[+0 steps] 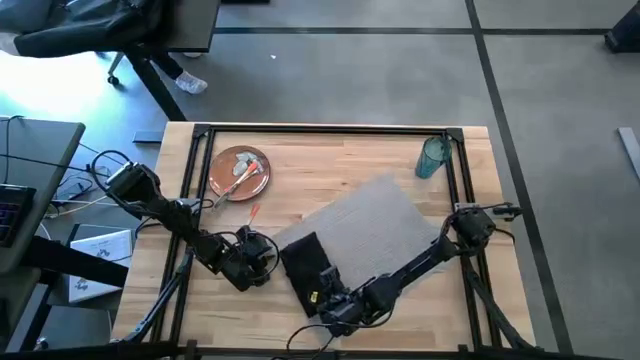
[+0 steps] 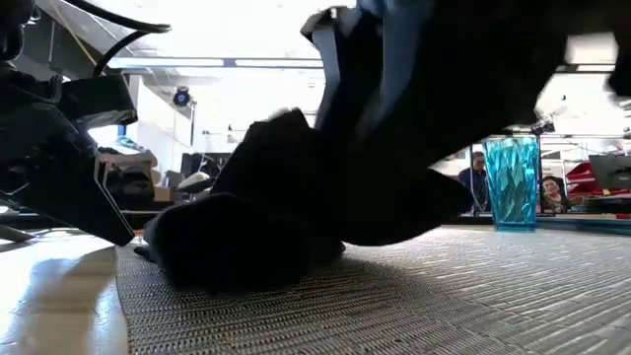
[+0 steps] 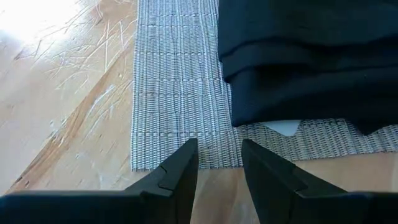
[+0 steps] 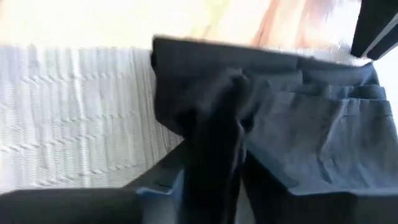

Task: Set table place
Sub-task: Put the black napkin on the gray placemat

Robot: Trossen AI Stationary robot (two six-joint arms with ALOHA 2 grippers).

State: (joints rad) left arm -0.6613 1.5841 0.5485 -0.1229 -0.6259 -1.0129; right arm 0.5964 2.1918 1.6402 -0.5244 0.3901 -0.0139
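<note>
Step in hand, by my reading: laying the black cloth napkin (image 1: 303, 262) on the near left corner of the grey woven placemat (image 1: 375, 222), which sits skewed on the pale wooden table (image 1: 330, 160). The right gripper (image 4: 208, 180) is down at the napkin's near end; in its wrist view the jaws are closed nearly together on a pinched-up ridge of the cloth, so it has hold of the napkin. The left gripper (image 3: 219, 163) waits low, just left of the mat's near left corner, jaws a narrow gap apart and holding nothing. The napkin lies in soft, thick folds, layered edges showing, with a small pale patch peeking out under one edge; what that is I cannot tell. The mat is flat and ribbed, likely grippy enough to keep the cloth from sliding. Next move, as I judge it: smooth and square the napkin on the mat, release, then go for the rest. The round orange-brown plate (image 1: 240, 173) stands at the far left with cutlery piled on it, an orange-handled piece (image 1: 254, 213) lies loose on the wood near it, and the faceted teal tumbler (image 1: 432, 158) stands upright far right, all off the mat.
</note>
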